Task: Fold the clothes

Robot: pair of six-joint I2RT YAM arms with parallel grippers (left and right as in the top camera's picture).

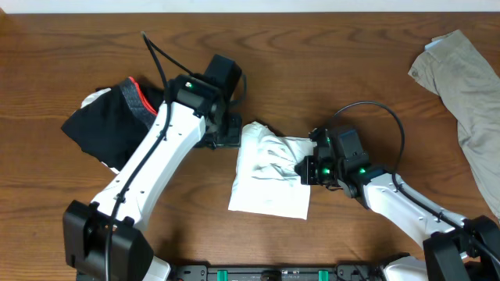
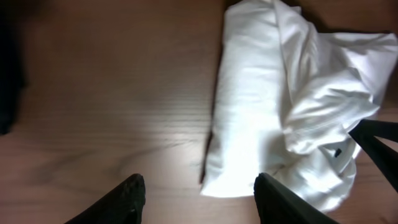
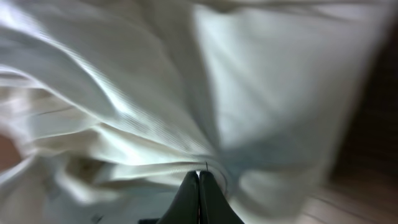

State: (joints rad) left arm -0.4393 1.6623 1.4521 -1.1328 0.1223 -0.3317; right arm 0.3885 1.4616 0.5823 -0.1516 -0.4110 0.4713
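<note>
A crumpled, partly folded white cotton T-shirt [image 1: 269,176] lies in the middle of the frame on a brown wooden table [image 1: 328,70]. My left gripper [image 1: 226,136] hangs at the shirt's upper left edge. Its two dark fingers [image 2: 134,193] are spread moderately wide and hold nothing; the cloth's near corner lies just by one tip. My right gripper [image 1: 301,170] is at the shirt's right side, jaws pressed together and pinching a bunched fold of the white fabric. A black garment with a red-edged waistband [image 1: 105,121] lies at the left. A khaki-grey garment [image 1: 469,94] lies at the far right.
</note>
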